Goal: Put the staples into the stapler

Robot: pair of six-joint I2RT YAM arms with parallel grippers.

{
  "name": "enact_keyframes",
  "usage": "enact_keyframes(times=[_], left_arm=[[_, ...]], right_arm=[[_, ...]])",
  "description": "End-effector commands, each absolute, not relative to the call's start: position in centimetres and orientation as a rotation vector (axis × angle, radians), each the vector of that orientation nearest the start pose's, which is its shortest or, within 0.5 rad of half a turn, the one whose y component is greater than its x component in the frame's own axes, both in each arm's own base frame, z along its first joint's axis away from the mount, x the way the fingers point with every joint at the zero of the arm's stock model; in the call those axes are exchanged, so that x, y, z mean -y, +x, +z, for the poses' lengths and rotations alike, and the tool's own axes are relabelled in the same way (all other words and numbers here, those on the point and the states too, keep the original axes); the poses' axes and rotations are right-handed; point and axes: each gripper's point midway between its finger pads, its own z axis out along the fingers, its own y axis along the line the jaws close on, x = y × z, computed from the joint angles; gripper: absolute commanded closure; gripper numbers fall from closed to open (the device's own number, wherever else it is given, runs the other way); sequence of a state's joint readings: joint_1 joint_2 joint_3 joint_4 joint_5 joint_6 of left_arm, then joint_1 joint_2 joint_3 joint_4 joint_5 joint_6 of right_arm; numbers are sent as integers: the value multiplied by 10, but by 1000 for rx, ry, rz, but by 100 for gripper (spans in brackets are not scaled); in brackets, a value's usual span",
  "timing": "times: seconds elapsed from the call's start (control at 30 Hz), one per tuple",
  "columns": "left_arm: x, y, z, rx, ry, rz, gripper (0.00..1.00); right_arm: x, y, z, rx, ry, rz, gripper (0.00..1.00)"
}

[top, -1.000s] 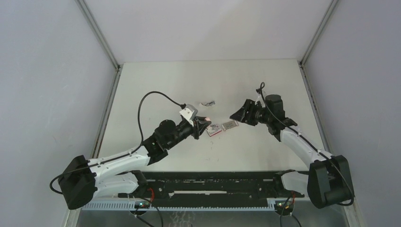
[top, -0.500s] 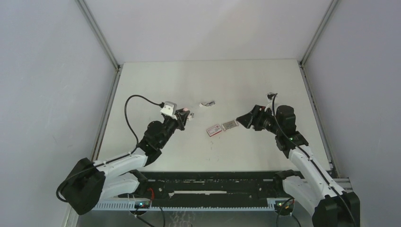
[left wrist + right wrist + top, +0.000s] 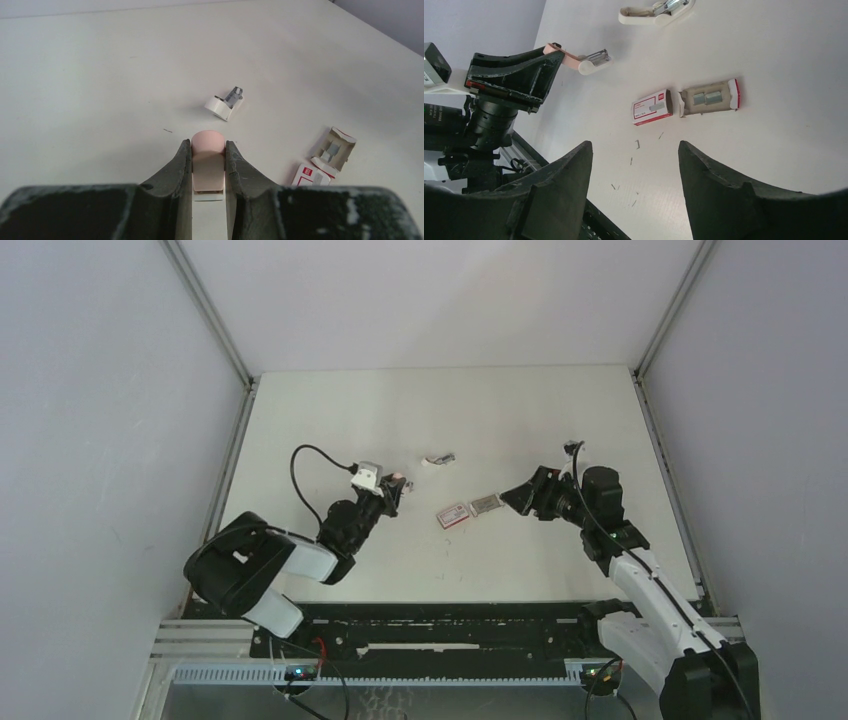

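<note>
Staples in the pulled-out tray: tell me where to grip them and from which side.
Grip the staples across their narrow width, near the middle, coming straight down with the open right tool. They lie flat in the open-topped tray, whose low walls would probably block a sideways approach.

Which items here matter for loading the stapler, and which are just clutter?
Job: stapler, held by left gripper; staples in tray.
Lying about: red-white sleeve; white-and-metal piece; stray staples.
</note>
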State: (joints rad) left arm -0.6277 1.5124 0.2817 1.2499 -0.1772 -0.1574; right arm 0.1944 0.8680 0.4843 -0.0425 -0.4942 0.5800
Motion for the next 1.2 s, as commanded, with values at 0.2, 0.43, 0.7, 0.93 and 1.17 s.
enact_keyframes(times=[0.2,0.43,0.7,0.93,1.17], left_arm=[[232,330,128,-1515,266,-606,100],[238,330,108,-1560,302,-604,99],[237,326,104,-1573,309,-609,63],[234,320,101,-1582,309,-612,45],[228,308,117,-1558,269,-659,31]], right_arm=[[-153,271,157,-2045,48,944,37],[-154,273,154,-2055,50,949,37],[-153,275,153,-2050,45,936,37],[-151,275,153,-2051,40,925,37],[-149,275,154,-2042,22,902,36]])
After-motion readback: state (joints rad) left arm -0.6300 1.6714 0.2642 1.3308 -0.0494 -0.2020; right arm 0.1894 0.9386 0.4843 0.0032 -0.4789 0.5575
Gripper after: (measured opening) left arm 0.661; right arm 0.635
